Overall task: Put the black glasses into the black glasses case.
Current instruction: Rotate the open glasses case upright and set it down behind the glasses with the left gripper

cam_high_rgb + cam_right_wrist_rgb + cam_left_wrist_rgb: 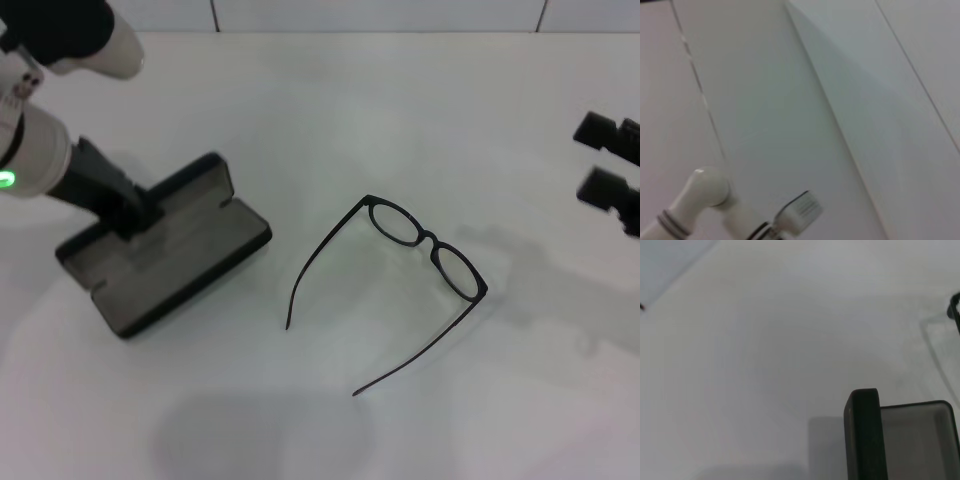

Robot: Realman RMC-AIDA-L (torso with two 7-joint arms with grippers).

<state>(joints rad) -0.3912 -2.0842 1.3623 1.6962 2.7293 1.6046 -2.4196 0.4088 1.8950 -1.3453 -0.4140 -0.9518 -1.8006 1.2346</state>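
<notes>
At centre of white worktop (330,120): black glasses (425,243), temples unfolded, pointing toward 7 o'clock, lying flat. At 9 o'clock from glasses, well apart: black glasses case (165,245), held open above the worktop, grey lining exposed. Left gripper (135,212) over case's hinge area, touching it; fingers' state cannot tell. Right gripper (612,170) at 3 o'clock edge, raised, fingers spread apart, grasping nothing.

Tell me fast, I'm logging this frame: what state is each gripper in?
Left gripper: at the open black glasses case, fingers on its lid; open or shut, cannot tell.
Right gripper: at the table's right edge, open, holding nothing.
</notes>
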